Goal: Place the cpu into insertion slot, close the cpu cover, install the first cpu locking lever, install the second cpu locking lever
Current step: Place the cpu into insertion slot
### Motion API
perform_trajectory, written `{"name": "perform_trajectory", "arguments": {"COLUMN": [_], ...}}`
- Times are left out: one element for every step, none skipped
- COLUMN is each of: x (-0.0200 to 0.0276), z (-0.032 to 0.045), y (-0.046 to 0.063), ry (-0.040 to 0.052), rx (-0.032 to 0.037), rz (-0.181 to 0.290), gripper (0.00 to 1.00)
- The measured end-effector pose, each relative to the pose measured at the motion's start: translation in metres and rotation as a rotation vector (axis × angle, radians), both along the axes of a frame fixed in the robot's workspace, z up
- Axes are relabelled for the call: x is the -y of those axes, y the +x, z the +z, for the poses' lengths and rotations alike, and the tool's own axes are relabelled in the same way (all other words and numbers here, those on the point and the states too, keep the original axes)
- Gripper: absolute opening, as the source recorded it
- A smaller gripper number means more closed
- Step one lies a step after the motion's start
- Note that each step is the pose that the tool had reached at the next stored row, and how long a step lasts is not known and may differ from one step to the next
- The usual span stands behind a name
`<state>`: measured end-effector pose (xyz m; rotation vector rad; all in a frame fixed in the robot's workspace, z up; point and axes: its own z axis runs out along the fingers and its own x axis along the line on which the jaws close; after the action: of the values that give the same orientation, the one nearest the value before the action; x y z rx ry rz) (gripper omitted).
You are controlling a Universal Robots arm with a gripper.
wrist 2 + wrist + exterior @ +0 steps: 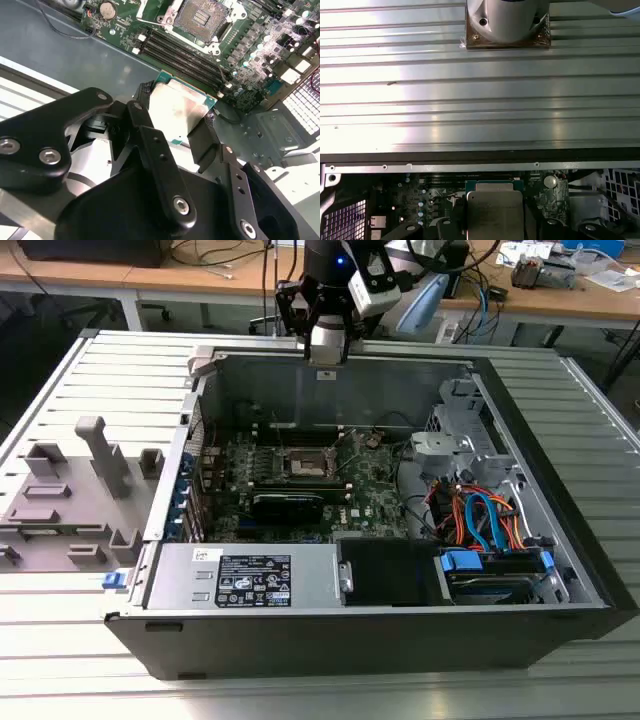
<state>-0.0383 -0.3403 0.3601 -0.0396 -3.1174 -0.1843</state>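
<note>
The gripper (174, 118), hanging above the rim of an open computer case (380, 640), pinches the cpu (181, 111) by two opposite edges, silver top showing in the second wrist view, well apart from the bare slot (202, 17) on the green board (372, 496) below.

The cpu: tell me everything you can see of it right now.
The cpu is a flat square chip with a dull silver metal top and a green edge showing round it. The gripper holds it by two opposite sides, black fingers touching it, metal top facing the wrist cameras. It hangs in the air, apart from the empty insertion slot.
</note>
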Motion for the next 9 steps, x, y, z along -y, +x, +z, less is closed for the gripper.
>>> {"name": "perform_trajectory", "arguments": {"x": [0.0004, 0.0008, 0.0010, 0.0012, 0.0012, 0.0012, 0.0012, 0.0013, 0.0015], "z": [-0.0004, -0.0008, -0.0008, -0.0021, -0.0029, -0.0030, -0.0031, -0.0032, -0.0034], "y": [0.0000, 0.0000, 0.0000, 0.0000, 0.0000, 0.0000, 0.0000, -0.0001, 0.0000], "ry": [0.0000, 0.0002, 0.0000, 0.0000, 0.0000, 0.0001, 0.0001, 0.0002, 0.0002], "rx": [0.0000, 0.0000, 0.0000, 0.0000, 0.0000, 0.0000, 0.0000, 0.0000, 0.0000], "rz": [0.000, 0.000, 0.000, 0.000, 0.000, 0.000, 0.000, 0.000, 0.000], "gripper": [0.55, 0.55, 0.55, 0.55, 0.55, 0.55, 0.55, 0.55, 0.55]}}
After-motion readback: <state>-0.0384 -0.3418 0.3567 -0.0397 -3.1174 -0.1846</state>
